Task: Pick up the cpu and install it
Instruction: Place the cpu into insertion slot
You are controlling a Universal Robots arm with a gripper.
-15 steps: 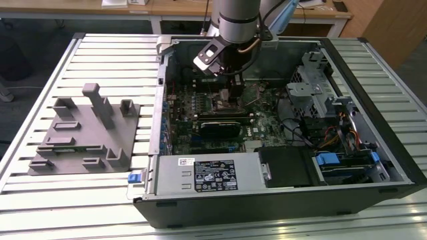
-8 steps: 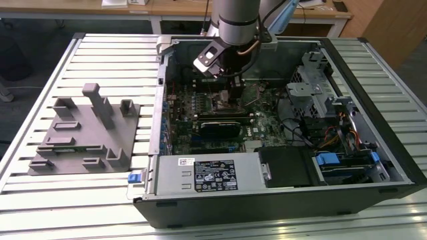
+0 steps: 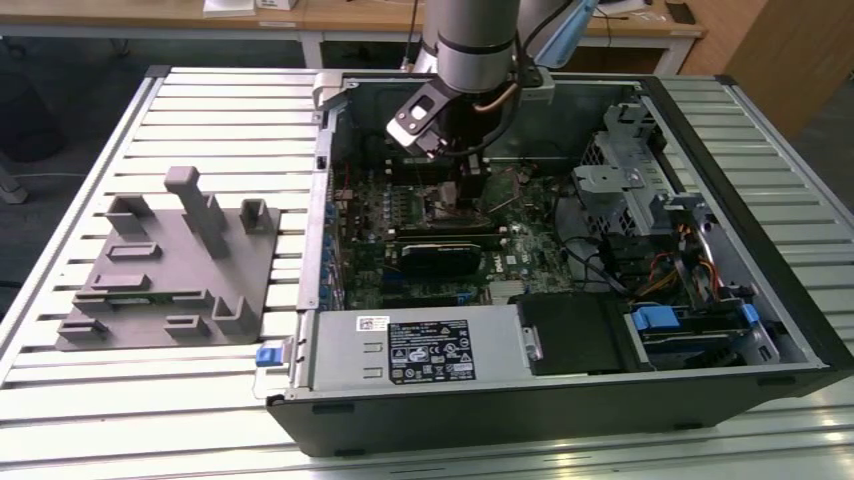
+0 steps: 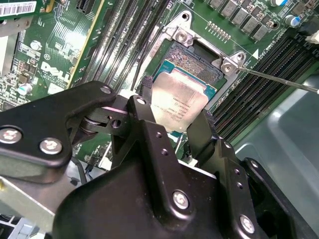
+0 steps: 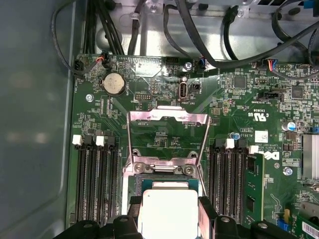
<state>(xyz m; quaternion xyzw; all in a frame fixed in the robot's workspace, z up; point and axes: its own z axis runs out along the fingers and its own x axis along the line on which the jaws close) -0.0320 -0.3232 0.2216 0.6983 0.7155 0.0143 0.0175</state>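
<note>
The cpu (image 4: 180, 95), a flat square chip with a pale silvery top, sits between my gripper's (image 4: 175, 107) two black fingers (image 4: 145, 99), which press on two opposite edges. It hangs low over the open motherboard socket (image 4: 199, 55), whose pin field shows beyond the chip's far edge. In the first wrist view the cpu (image 5: 167, 215) is in front of the raised metal load plate (image 5: 167, 117), with my gripper (image 5: 169, 207) shut on it. In the exterior view my gripper (image 3: 461, 185) reaches down inside the open computer case (image 3: 747, 330), over the board's middle.
Memory slots (image 5: 94, 184) flank the socket on both sides. A thin metal lever rod (image 4: 279, 80) sticks out beside the socket. The silver power-supply box (image 3: 414, 345) lies at the case's near side, a drive cage (image 3: 627, 170) on the exterior view's right, and a grey fixture (image 3: 174, 260) outside on its left.
</note>
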